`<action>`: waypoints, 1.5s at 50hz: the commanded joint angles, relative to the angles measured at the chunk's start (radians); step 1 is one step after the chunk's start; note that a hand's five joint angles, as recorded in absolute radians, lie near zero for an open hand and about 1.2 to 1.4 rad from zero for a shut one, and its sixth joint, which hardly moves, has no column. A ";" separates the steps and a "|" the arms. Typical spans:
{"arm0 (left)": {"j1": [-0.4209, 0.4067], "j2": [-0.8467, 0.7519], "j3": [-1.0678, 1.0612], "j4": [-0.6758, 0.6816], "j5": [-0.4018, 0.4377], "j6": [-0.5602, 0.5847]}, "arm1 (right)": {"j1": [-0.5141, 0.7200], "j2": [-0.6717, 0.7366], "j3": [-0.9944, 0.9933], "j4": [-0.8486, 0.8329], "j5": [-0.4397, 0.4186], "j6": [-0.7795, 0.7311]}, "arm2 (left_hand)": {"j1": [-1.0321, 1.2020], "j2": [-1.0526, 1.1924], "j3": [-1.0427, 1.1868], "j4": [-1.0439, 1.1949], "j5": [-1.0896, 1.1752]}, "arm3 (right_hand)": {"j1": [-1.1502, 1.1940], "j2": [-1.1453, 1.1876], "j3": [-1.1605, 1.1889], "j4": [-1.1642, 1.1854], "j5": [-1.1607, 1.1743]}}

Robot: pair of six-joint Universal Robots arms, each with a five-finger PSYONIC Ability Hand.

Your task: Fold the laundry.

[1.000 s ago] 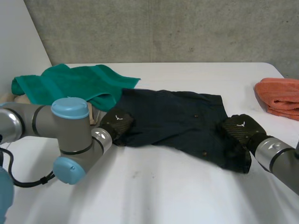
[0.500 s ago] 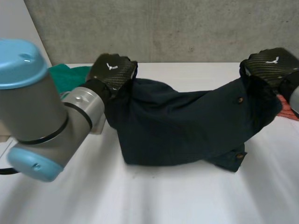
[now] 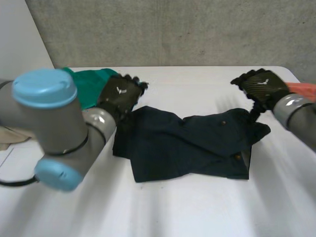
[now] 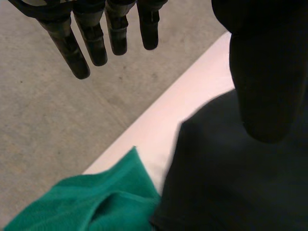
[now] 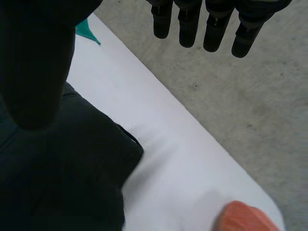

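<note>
Head view puts the dark navy buttoned garment point(image 3: 187, 148) in the middle of the white table point(image 3: 163, 212), lying in uneven layers that look doubled over, with wrinkles across the top and a lower layer peeking out at its near right corner. Our left hand point(image 3: 121, 96) hangs over the garment's far left corner. In the left wrist view its fingers point(image 4: 82, 48) are straight and spread well apart from the thumb, with nothing between them. Our right hand point(image 3: 259, 86) sits above the far right corner. Its fingers point(image 5: 214, 24) are likewise straight and empty, and the cloth lies below the palm. A green towel point(image 3: 84, 86) lies just beside the garment at the far left, and an orange towel point(image 3: 302, 88) waits at the far right edge, apart from it.

We judge that one rough fold is down and that we are between grasps, with neither hand holding cloth. The next move calls for lowering both hands to flatten the wrinkled top layer, or for pinching one side edge at two points and carrying it across. We would need to keep the layers aligned and avoid dragging the green towel along with the left corner.
</note>
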 commanded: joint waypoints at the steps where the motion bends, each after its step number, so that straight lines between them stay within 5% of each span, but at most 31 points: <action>1: -0.105 0.068 -0.231 0.001 -0.013 0.000 | -0.115 -0.054 0.116 0.027 -0.126 -0.197 | 0.215 0.208 0.208 0.210 0.208 | 0.167 0.178 0.176 0.176 0.168; 13: -0.165 -0.135 -0.196 0.056 -0.065 0.006 | -0.121 0.015 0.271 -0.083 -0.255 -0.338 | 0.153 0.147 0.146 0.149 0.146 | 0.181 0.193 0.191 0.191 0.183; 18: -0.161 -0.213 -0.104 0.067 -0.066 0.006 | -0.112 0.081 0.268 -0.156 -0.262 -0.337 | 0.153 0.147 0.146 0.149 0.146 | 0.776 0.788 0.786 0.785 0.778; 19: -0.159 -0.224 -0.090 0.068 -0.066 0.006 | -0.110 0.096 0.264 -0.178 -0.259 -0.338 | 0.153 0.147 0.146 0.149 0.146 | 1.088 1.100 1.098 1.098 1.090; 21: -0.158 -0.245 -0.060 0.071 -0.066 0.006 | -0.110 0.107 0.261 -0.190 -0.252 -0.337 | 0.165 0.158 0.158 0.160 0.158 | 1.164 1.176 1.173 1.173 1.165; 25: -0.158 -0.273 -0.026 0.075 -0.065 0.010 | -0.110 0.112 0.259 -0.196 -0.239 -0.334 | 0.261 0.255 0.254 0.257 0.254 | 1.164 1.176 1.173 1.173 1.165; 32: -0.144 -0.296 -0.021 0.189 -0.073 0.110 | -0.113 0.100 0.256 -0.196 -0.227 -0.288 | 1.148 1.141 1.141 1.143 1.140 | 1.164 1.176 1.173 1.173 1.165; 44: -0.106 -0.179 -0.033 0.272 -0.100 0.196 | -0.115 0.074 0.251 -0.173 -0.169 -0.274 | 1.148 1.141 1.141 1.144 1.141 | 1.144 1.156 1.154 1.154 1.146; 49: -0.101 -0.185 -0.032 0.268 -0.102 0.193 | -0.118 0.069 0.228 -0.105 -0.128 -0.246 | 1.148 1.141 1.141 1.144 1.141 | 0.215 0.227 0.224 0.224 0.217; 57: -0.076 -0.167 -0.011 0.260 -0.103 0.192 | -0.147 -0.011 0.218 0.083 -0.167 -0.226 | 1.148 1.141 1.141 1.144 1.141 | 0.131 0.143 0.141 0.141 0.133; 63: -0.080 -0.161 0.014 0.257 -0.103 0.190 | -0.144 -0.012 0.248 0.069 -0.232 -0.231 | 1.148 1.141 1.141 1.144 1.141 | 0.175 0.187 0.185 0.185 0.177; 71: -0.078 -0.153 0.023 0.257 -0.103 0.153 | -0.135 0.119 0.233 -0.130 -0.215 -0.180 | 1.148 1.141 1.141 1.144 1.141 | 0.363 0.375 0.372 0.372 0.365; 73: -0.075 -0.153 0.028 0.256 -0.105 0.129 | -0.131 0.149 0.215 -0.178 -0.180 -0.142 | 1.148 1.141 1.141 1.144 1.141 | 0.580 0.591 0.589 0.589 0.581; 75: -0.075 -0.152 0.031 0.256 -0.105 0.106 | -0.121 0.153 0.189 -0.201 -0.137 -0.102 | 1.148 1.141 1.141 1.144 1.141 | 1.162 1.174 1.171 1.171 1.163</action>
